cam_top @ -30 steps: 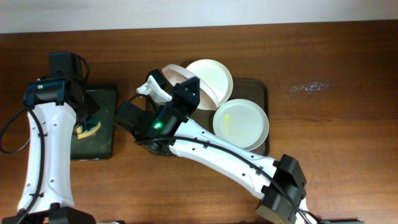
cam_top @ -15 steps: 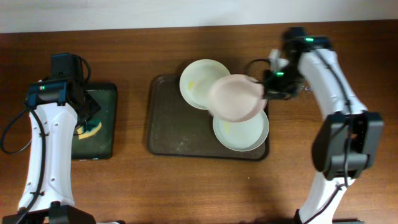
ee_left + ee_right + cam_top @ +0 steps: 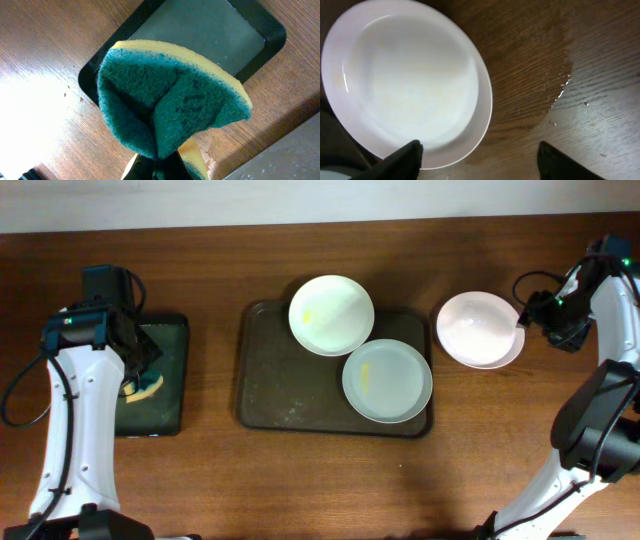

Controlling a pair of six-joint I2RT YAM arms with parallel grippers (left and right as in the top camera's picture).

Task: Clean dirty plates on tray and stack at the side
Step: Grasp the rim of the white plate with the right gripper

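Two white plates lie on the dark brown tray: one at its back edge and one at its right end, both with a yellow smear. A third plate rests flat on the table right of the tray. My right gripper stands open at that plate's right rim, one finger over the rim and the other over bare wood. My left gripper is shut on a bunched green and yellow cloth above the small black tray.
The small black tray sits at the left of the table. A wet patch with droplets darkens the wood beside the third plate. Bare wooden table runs along the front edge and to the far right.
My right arm has carried a plate from over the tray out to the table on the right, and its jaws have opened and let it go. The left arm has not moved.
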